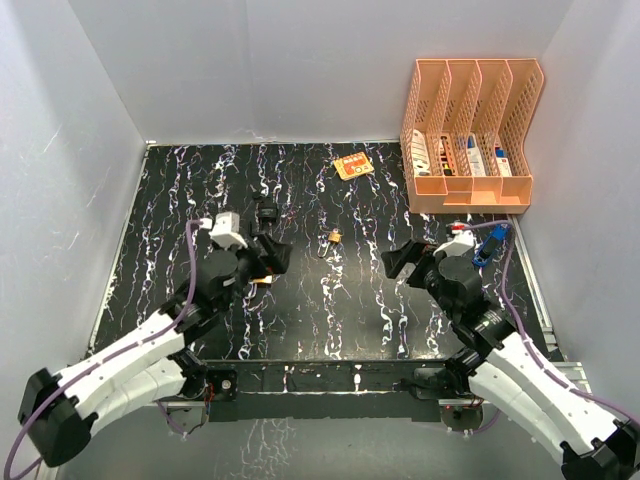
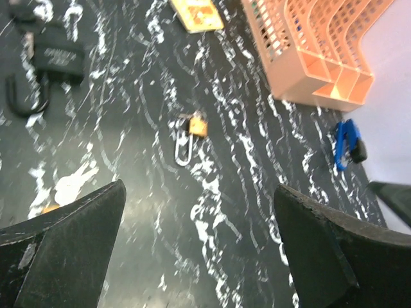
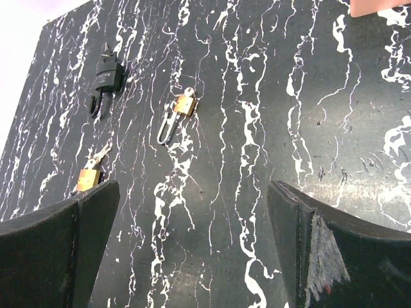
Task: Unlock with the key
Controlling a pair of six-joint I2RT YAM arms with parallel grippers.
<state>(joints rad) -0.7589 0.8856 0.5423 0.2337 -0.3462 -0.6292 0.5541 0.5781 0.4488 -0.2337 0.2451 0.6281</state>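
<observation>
Left gripper (image 2: 199, 192) & right gripper (image 3: 192, 192) wide open, empty; loose small padlock (image 3: 183, 106) may skid if nipped off-centre.

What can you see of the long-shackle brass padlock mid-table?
Small padlock: squarish brass-coloured body, long narrow silver shackle, metal by its look. It lies flat near the middle of the black marbled table, shackle towards the near edge. A pale bit, perhaps a key, sticks out of the body's far end. Locked or not, cannot tell. Only the table touches it.
</observation>
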